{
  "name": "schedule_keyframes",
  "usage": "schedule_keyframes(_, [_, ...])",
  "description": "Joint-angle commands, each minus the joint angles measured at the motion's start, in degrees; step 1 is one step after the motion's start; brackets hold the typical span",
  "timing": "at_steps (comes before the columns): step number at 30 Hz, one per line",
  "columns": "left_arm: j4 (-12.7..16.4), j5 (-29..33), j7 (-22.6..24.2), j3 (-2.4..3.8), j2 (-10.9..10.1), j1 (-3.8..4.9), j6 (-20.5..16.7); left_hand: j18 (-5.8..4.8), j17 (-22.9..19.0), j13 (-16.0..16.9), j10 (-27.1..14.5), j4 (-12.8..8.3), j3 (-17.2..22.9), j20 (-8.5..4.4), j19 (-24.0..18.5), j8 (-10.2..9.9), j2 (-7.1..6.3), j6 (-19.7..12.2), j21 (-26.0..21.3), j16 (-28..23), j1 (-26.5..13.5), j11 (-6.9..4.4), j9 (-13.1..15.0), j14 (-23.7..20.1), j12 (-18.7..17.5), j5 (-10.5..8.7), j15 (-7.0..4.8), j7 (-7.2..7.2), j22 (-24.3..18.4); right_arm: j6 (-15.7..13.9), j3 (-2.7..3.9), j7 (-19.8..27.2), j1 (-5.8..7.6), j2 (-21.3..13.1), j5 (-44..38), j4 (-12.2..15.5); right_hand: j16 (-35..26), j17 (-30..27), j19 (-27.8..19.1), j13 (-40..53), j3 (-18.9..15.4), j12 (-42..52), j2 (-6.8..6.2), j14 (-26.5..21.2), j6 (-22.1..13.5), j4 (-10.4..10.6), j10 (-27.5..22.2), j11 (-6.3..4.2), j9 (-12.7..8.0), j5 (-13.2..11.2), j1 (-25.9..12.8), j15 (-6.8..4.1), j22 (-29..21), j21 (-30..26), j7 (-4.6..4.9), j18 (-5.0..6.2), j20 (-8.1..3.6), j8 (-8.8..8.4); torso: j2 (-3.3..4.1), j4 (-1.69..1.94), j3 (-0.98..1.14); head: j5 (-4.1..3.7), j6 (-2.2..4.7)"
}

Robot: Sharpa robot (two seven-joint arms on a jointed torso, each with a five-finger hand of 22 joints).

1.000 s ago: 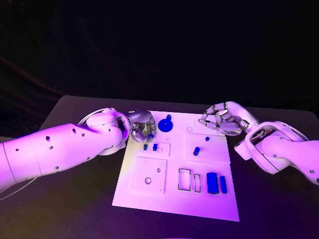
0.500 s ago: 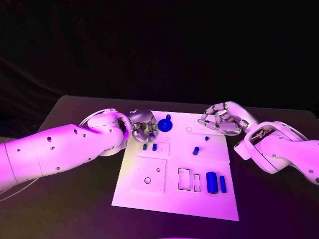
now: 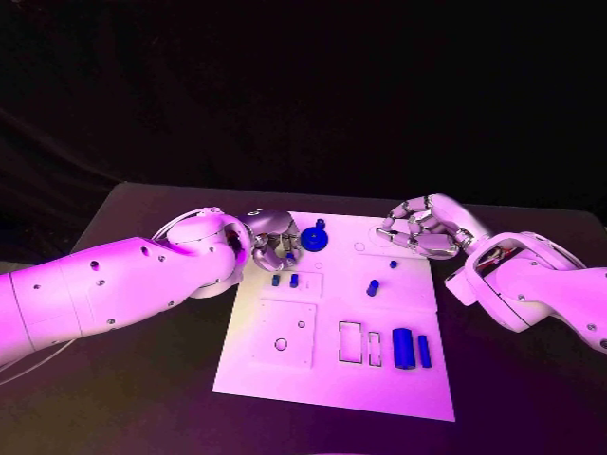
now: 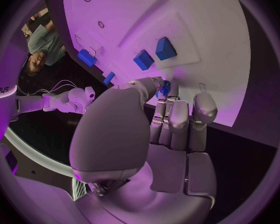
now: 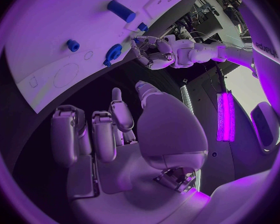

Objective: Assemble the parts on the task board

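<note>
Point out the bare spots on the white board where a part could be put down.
The task board is bare along its near edge, below the two blue bars and the rectangular slots. It is crowded at the far end, where the left hand, the round blue part and the right hand gather.

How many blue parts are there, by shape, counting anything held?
Long blue bars: 2
Small blue blocks: 2
Short blue pegs: 2
Round blue disc: 1
Small blue piece pinched in the left hand: 1
Total: 8
</note>
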Motion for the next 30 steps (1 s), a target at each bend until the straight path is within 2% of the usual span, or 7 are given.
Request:
schedule_keyframes(1, [0.2,0.6,0.4,-0.05,0.3,-0.07,1.4,-0.64,0.1,0.0,0.4,-0.3,-0.2,0.13,0.4,-0.4,0.35,0.3,0.2,0.1,-0.2,0.02,0.0,0.2,-0.1,-0.27,0.09,-0.08,0.0,0.3,0.00,0.4,-0.07,0.0,-0.4,0.0,-0.4,6.9,0.0,-0.1,-0.1,0.0,-0.14,3.9,-0.2,0.0,-0.2,-0.05,0.1,0.3,-0.5,-0.33,9.1,-0.4,-0.03,0.42,-0.22,0.20,-0.01,-0.01,0.05,0.06,-0.02])
schedule_keyframes(15, [0.0,0.8,-0.6,-0.06,0.4,-0.06,3.2,-0.55,-0.2,0.0,0.1,-0.1,-0.7,0.15,0.0,-0.8,0.12,0.0,-0.1,0.1,-0.9,0.16,-0.1,0.0,-0.5,-0.44,0.22,-0.04,-0.4,0.4,0.00,0.4,-0.07,-0.1,-0.4,0.1,-0.4,6.9,0.0,-0.1,-0.1,0.0,-0.14,3.9,-0.2,0.0,-0.2,-0.05,0.1,0.3,-0.5,-0.33,9.1,-0.4,-0.03,0.42,-0.22,0.20,0.01,-0.04,0.04,0.09,0.01])
schedule_keyframes(30, [0.0,0.8,-0.7,-0.09,0.4,-0.06,2.9,-0.42,-0.9,-0.1,-0.5,-0.1,-0.9,0.22,-0.6,-1.3,-0.08,-0.4,-0.5,-0.1,-1.2,0.28,-0.3,-0.4,-1.1,-0.41,0.33,-0.03,-0.9,0.4,0.00,0.4,-0.07,0.0,-0.4,0.0,-0.5,6.9,0.0,-0.2,0.0,-0.1,-0.13,3.9,-0.2,0.0,0.0,-0.11,0.2,0.3,-0.6,-0.39,9.0,-0.6,-0.08,0.45,-0.26,0.26,0.05,-0.03,0.00,0.06,0.02])
